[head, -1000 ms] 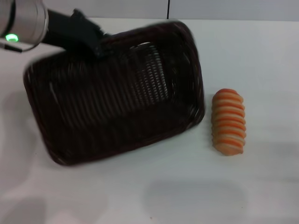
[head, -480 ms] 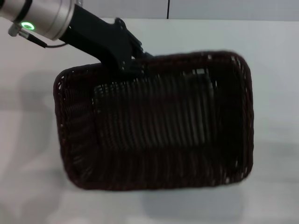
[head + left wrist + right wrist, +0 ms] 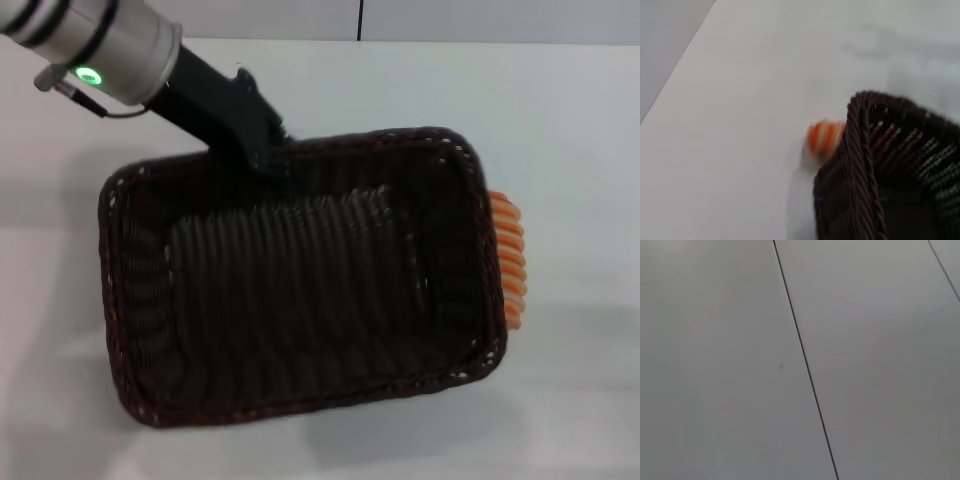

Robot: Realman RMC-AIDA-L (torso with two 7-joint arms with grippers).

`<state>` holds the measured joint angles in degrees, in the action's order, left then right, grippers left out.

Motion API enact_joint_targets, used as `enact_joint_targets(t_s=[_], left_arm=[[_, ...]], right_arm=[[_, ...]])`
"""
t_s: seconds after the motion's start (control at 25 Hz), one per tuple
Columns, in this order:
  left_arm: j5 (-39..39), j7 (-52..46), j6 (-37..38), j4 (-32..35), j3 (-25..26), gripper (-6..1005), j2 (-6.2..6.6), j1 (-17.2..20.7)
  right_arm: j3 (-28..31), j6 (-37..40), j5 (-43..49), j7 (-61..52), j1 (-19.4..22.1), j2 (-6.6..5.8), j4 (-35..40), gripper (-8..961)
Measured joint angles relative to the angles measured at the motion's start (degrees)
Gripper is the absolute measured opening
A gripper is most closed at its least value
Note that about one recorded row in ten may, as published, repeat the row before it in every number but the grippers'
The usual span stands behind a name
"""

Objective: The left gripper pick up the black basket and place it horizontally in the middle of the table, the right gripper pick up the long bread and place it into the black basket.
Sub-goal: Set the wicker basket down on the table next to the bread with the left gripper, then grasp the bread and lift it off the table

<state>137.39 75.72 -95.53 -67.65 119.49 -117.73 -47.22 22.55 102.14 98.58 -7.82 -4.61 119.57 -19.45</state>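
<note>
The left claw (image 3: 262, 152) is clamped on the far rim of the black basket (image 3: 300, 280), which hangs tilted below it over the counter (image 3: 570, 120), hiding most of the long bread (image 3: 508, 258); next, level and lower it.

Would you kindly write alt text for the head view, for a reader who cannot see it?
The left tool grips the far rim of the black basket, held over the white table. The long bread peeks out behind the basket's right end.
</note>
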Motion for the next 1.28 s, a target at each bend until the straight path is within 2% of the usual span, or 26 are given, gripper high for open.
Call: enact_joint_targets(t_s=[0.04,0.28,0.52,0.68,0.84,0.92,0.96,1.08,1.16,1.28], left_arm=[[2.97,-0.38,2.36,1.84,-2.41,215,-0.22,-0.33],[3.08,-1.81,7.06,2.13,-6.48,203,-0.46,-0.1],[2.51,-0.45,9.41,0.82,-8.67,481,-0.58,-0.15],[1.54,-0.23,15.68,-4.28,-10.6,690,-0.76,1.98],[1.42,-1.48,33.57,-14.91,-18.37,745,-0.78,9.93],[2.72,-1.92,47.13,-18.93,-24.25,773,-0.75,14.93],[3.63,-1.68,56.97,-20.34,-28.23,773,-0.74,18.19],[7.08,-0.69,81.61,-19.43,-37.3,773,-0.7,24.43],[9.49,-0.42,96.29,-16.43,-41.75,774,-0.81,27.0],[10.8,-0.53,112.4,-10.39,-46.1,774,-0.87,29.46]], right_arm=[[-0.04,0.0,0.01,0.0,0.0,0.0,0.02,837],[-0.48,0.16,0.0,0.0,0.04,-0.04,0.05,835],[-0.71,0.2,-0.01,0.0,-0.19,-0.04,0.02,833],[-0.75,0.05,0.01,0.0,-0.44,-0.04,0.02,832],[-0.79,-0.04,0.03,0.0,-0.52,-0.04,0.02,831],[-0.86,-0.07,0.04,0.0,-0.52,-0.04,0.02,830],[-0.95,-0.07,0.04,0.0,-0.51,-0.04,0.02,830],[-1.66,-0.12,0.04,0.0,-0.53,-0.04,0.02,829],[-2.18,-0.42,0.04,0.0,-0.61,-0.04,0.06,828],[-3.19,-1.77,0.04,0.16,-0.79,-0.04,0.17,827]])
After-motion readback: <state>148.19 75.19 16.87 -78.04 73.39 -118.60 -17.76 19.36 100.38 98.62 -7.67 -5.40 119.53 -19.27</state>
